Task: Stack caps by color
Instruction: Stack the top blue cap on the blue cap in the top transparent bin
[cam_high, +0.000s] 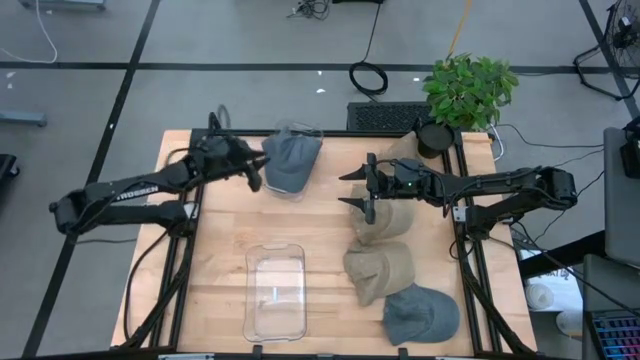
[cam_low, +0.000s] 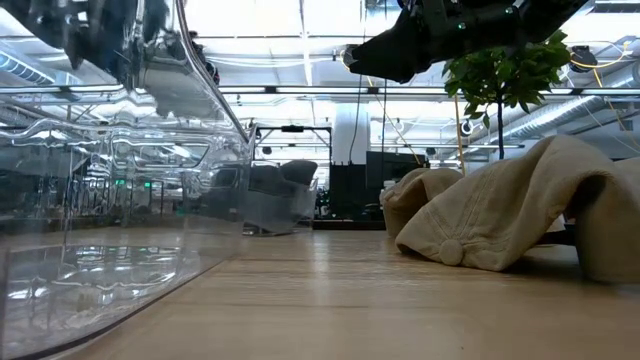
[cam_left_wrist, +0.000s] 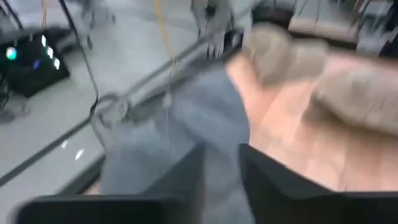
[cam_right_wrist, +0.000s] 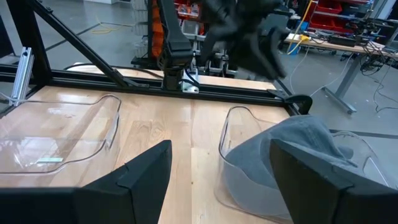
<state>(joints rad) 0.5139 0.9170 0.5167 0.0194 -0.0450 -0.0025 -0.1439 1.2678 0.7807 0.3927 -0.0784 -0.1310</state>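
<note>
My left claw (cam_high: 254, 172) is at the far left of the table, right beside a blue-grey cap (cam_high: 291, 160) that sits in a clear bin (cam_high: 299, 129); I cannot tell if its fingers are apart or together. Nearer me lies another clear bin (cam_high: 274, 290). My right claw (cam_high: 362, 190) hangs with fingers apart over the tan caps (cam_high: 382, 245). One more blue-grey cap (cam_high: 421, 315) lies at the near right.

Blue-grey caps (cam_high: 291, 161) – two; tan caps (cam_high: 380, 270) (three or so); clear bins (cam_high: 275, 291); pale wood table (cam_high: 220, 240).
</note>
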